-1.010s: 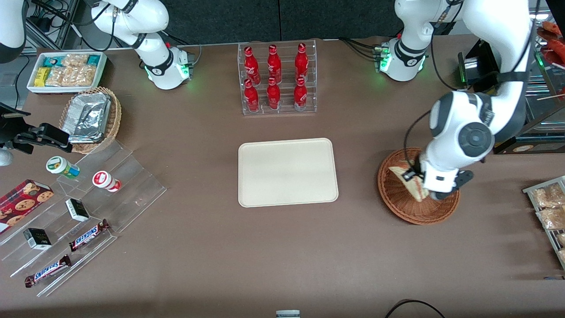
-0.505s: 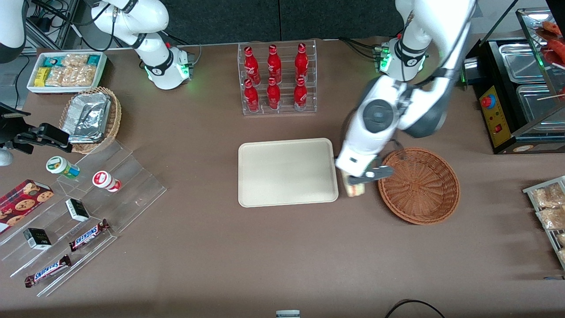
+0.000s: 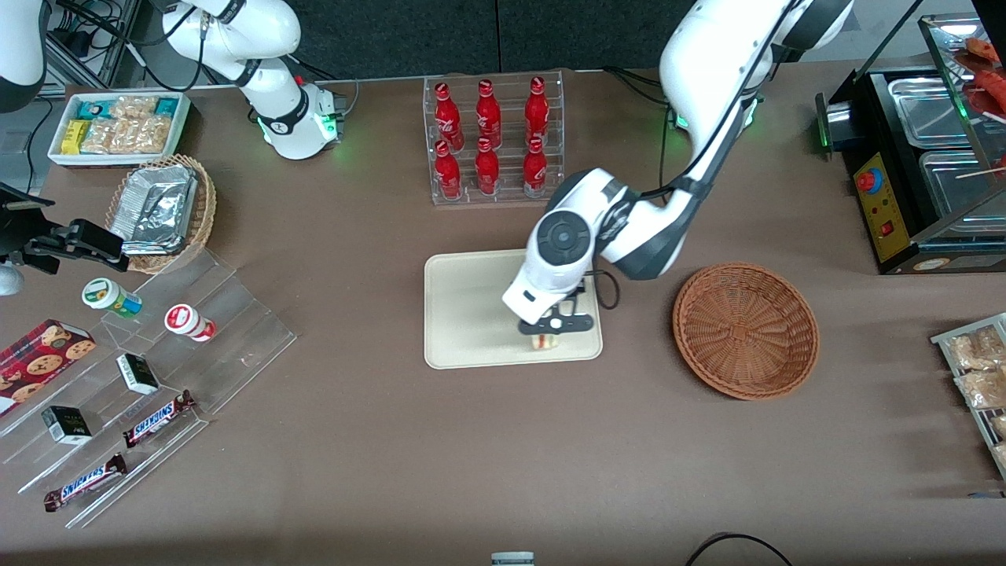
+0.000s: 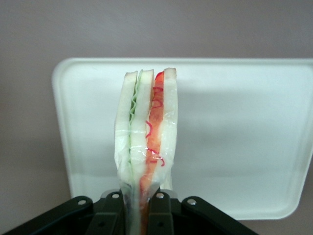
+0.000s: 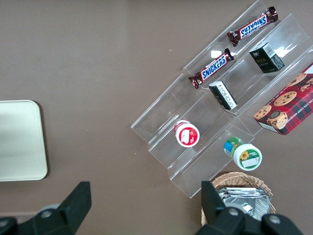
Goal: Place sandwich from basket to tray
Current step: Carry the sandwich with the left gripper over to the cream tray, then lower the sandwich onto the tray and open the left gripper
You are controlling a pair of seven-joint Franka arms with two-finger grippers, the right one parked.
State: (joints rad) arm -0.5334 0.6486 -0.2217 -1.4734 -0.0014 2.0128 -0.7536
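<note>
While clamped on the sandwich (image 4: pixel 145 142), gripper (image 3: pixel 548 329) over cream tray (image 3: pixel 471 314), seemingly airborne, brown table (image 3: pixel 471 456).

White rounded arm (image 3: pixel 699 86), grey joint caps, black gripper (image 3: pixel 545 336), green base light

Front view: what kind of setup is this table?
Likely a mock snack counter or kiosk: an acrylic rack of red soda bottles, stepped clear shelves with chocolate bars, a food warmer. The hand holds a wrapped triangular sandwich above the cream rectangular tray.
</note>
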